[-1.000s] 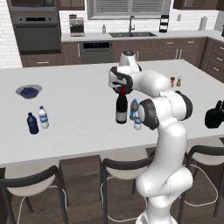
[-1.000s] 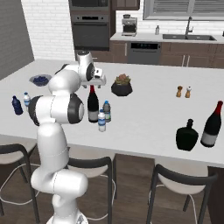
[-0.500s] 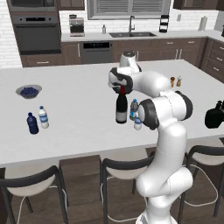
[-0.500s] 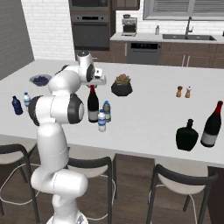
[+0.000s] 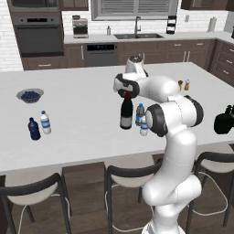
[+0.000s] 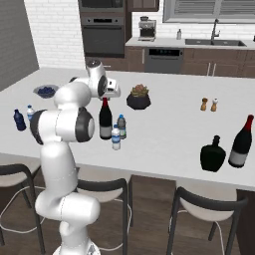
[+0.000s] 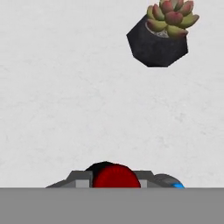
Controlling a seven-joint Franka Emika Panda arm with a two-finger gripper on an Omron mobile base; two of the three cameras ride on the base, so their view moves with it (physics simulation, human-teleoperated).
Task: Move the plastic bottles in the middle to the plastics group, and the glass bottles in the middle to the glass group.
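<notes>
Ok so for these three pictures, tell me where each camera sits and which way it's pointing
Left base view: behind the arm's left, looking forward and down over the island counter; the arm rises at lower right.
Right base view: behind its right, same counter; the arm rises at lower left.
Hand view: on the hand, looking down at the wine bottle's red top and the succulent pot.
Both base views share the wine bottle and small bottles.

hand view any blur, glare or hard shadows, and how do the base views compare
Hand view: soft, slightly blurred, flat even light, no glare; the succulent pot casts barely any shadow on the counter. Left base view: the wine bottle has a faint shadow. Right base view: evenly lit, no glare.
</notes>
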